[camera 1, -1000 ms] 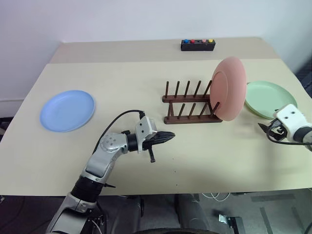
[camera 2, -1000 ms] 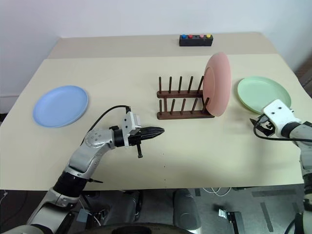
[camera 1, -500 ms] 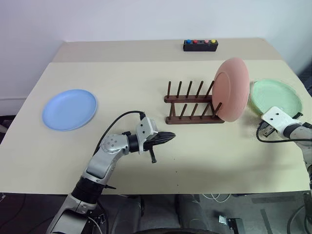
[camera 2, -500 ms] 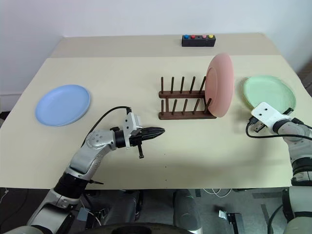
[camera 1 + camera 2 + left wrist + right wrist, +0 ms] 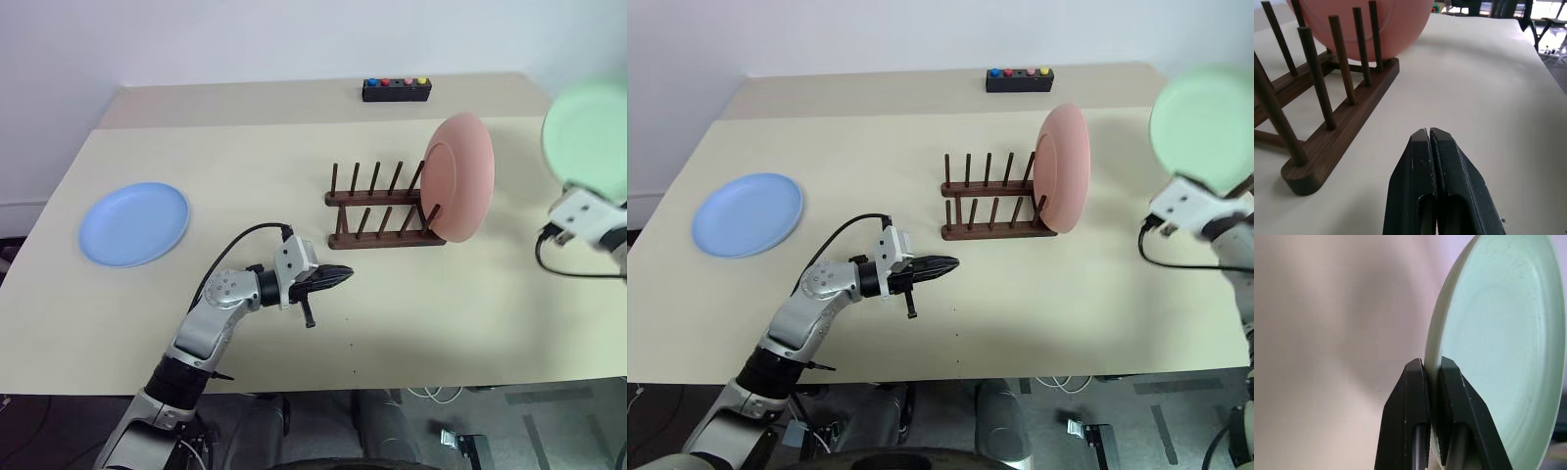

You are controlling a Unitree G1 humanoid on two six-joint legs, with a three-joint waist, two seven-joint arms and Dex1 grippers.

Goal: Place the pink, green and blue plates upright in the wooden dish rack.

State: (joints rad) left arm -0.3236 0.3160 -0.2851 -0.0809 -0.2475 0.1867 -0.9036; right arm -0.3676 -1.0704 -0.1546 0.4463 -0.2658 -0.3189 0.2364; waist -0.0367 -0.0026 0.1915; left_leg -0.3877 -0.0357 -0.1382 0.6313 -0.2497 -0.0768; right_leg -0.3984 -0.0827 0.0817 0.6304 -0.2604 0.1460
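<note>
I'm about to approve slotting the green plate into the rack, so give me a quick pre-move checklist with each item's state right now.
1. Grip: right gripper shut on the rim of the green plate, plate lifted off the table: ok.
2. Free slots: wooden dish rack has open pegs beside the pink plate: ok.
3. Pink plate seated upright at the rack's right end: ok.
4. Left gripper shut, empty, in front of the rack, near the approach path: cannot tell if clear.
5. Blue plate flat, far left, out of the way: ok.
</note>
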